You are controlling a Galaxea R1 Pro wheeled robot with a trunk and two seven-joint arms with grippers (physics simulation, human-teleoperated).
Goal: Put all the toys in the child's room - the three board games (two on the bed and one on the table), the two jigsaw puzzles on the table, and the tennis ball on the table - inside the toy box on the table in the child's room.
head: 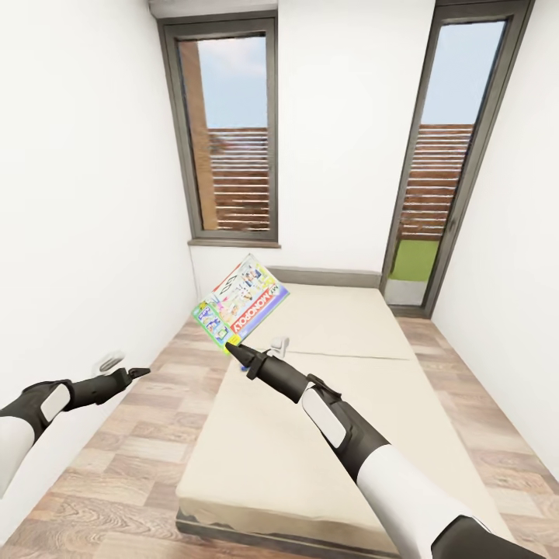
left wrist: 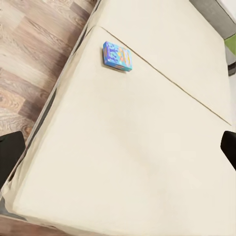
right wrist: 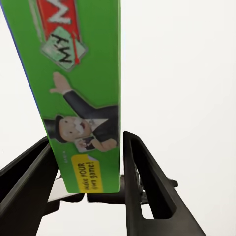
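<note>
My right gripper [head: 234, 349] is shut on the lower edge of a board game [head: 244, 299], a flat green-edged Monopoly box held tilted in the air above the left part of the bed [head: 310, 442]. In the right wrist view the box's green edge [right wrist: 83, 73] stands between the two black fingers [right wrist: 140, 182]. A second board game [left wrist: 117, 55], light blue, lies flat on the cream mattress [left wrist: 147, 147] near its edge. My left gripper [head: 140, 373] hangs open over the floor left of the bed, holding nothing.
A strip of wood-plank floor [head: 132, 458] runs between the bed and the white left wall. A window [head: 230, 136] and a tall glass door [head: 446, 155] stand behind the bed. Floor also shows right of the bed [head: 497, 450].
</note>
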